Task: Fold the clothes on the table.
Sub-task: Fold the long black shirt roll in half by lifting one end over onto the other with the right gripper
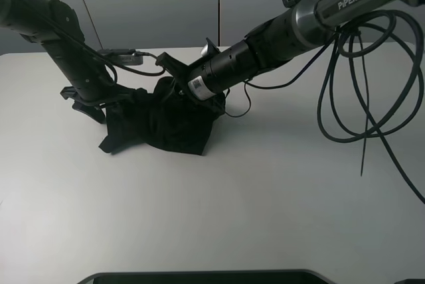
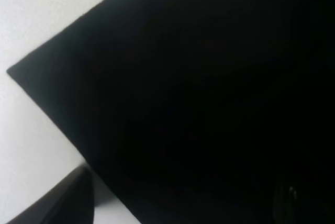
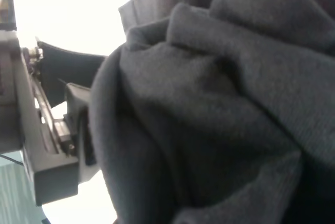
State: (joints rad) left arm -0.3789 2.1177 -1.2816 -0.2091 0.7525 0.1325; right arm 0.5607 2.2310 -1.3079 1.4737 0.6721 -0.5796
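Lying bunched in the upper left of the frame on the desk (image 1: 265, 198), the black T-shirt (image 1: 166, 128) seems pinched at its raised top by the right gripper (image 1: 174, 87), while the left gripper (image 1: 85, 102), released wide, stands at its left edge.

One black T-shirt (image 1: 166, 128); one white table (image 1: 265, 204); two arms: left arm (image 1: 70, 48), right arm (image 1: 265, 42).

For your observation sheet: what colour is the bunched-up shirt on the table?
The shirt is plain black as it lies now; the exterior high view shows it best.
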